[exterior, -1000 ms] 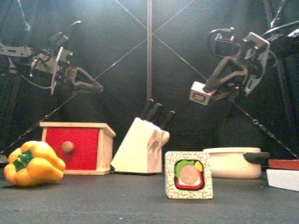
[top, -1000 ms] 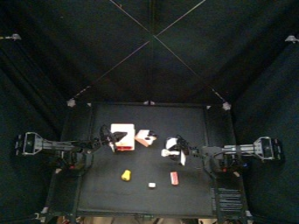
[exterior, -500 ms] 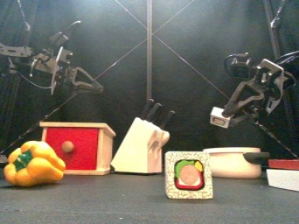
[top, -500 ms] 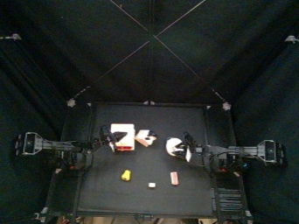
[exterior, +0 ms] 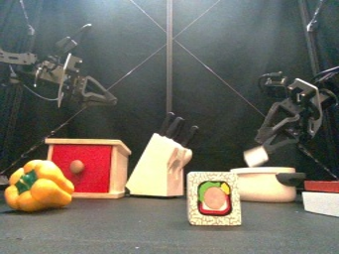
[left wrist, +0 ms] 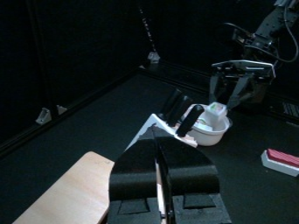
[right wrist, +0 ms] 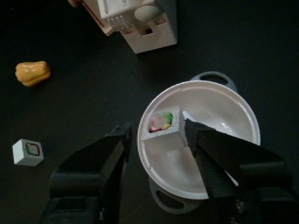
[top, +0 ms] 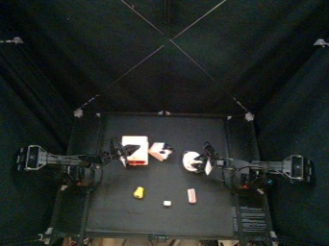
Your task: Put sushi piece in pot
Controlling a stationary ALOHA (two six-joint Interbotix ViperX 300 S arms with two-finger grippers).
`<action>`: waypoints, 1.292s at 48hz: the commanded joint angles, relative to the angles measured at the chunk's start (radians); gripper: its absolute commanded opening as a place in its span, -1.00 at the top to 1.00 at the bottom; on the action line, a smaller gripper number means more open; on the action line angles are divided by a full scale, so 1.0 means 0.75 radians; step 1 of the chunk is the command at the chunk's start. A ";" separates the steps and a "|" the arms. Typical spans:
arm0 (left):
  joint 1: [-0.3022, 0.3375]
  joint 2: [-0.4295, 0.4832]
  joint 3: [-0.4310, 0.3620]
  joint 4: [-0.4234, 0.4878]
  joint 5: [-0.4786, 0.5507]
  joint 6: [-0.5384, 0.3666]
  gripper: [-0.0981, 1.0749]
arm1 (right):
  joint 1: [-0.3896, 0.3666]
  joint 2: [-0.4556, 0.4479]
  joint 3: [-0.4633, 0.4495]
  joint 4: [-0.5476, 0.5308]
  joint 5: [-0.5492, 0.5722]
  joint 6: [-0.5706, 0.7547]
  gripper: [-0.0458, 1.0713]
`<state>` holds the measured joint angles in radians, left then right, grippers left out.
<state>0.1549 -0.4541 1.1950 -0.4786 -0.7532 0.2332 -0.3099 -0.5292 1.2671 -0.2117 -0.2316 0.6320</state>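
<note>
In the air above pot [right wrist: 216, 122]: sushi piece [right wrist: 163, 122].

Two black jointed arms, thin looped cables along links; right gripper [right wrist: 160, 144] jaws broad, matte black

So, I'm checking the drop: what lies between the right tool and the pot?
The sushi piece: the right wrist view shows it between the spread jaws of the right tool, over the white inside of the pot. Nothing else lies there.
</note>
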 commanded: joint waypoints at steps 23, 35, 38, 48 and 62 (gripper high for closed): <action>0.006 -0.004 -0.010 0.004 -0.006 0.002 0.46 | -0.012 0.000 -0.006 0.010 -0.008 0.000 -0.78; 0.006 -0.004 -0.008 0.004 -0.006 0.002 0.46 | -0.012 0.000 -0.006 0.008 -0.006 0.000 -0.78; 0.006 -0.004 -0.008 0.004 -0.006 0.002 0.46 | -0.012 0.000 -0.006 0.008 -0.008 0.000 -0.78; 0.006 -0.004 -0.008 0.004 -0.006 0.002 0.46 | -0.012 0.012 -0.006 0.008 0.000 0.000 -0.78; 0.006 -0.004 -0.008 0.004 -0.006 0.002 0.46 | -0.012 0.043 -0.014 0.010 0.000 0.000 -0.78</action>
<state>0.1595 -0.4556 1.1996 -0.4786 -0.7532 0.2332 -0.3160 -0.4985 1.2701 -0.2056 -0.2286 0.6320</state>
